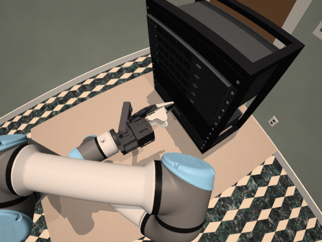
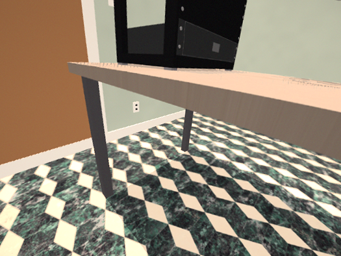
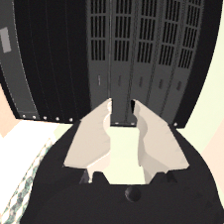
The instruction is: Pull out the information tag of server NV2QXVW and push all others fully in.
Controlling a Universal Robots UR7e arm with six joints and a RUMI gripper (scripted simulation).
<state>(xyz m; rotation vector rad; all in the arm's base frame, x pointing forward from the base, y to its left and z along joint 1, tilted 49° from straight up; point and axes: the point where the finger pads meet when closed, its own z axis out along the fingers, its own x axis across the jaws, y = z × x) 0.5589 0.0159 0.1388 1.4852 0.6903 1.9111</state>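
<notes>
The rack (image 1: 203,150) (image 2: 172,22) (image 3: 55,74) stands on the pale tabletop (image 1: 88,112) (image 2: 239,83), upper right in the top view, green walls behind; the end effector (image 1: 173,105) (image 3: 121,100), slightly open, holds nothing.

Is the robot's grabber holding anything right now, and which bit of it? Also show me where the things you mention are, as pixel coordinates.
No, nothing is held: the gripper's (image 1: 172,105) (image 3: 122,101) two pale fingertips stand a little apart in front of the server rack (image 1: 277,58) (image 2: 170,38) (image 3: 55,64), with only a gap between them.

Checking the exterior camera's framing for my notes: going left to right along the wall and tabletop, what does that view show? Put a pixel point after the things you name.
Brown panel (image 2: 26,61) → white vertical trim (image 2: 85,12) → server rack (image 2: 171,29) → bare stretch of pale green wall (image 2: 310,41).
</notes>
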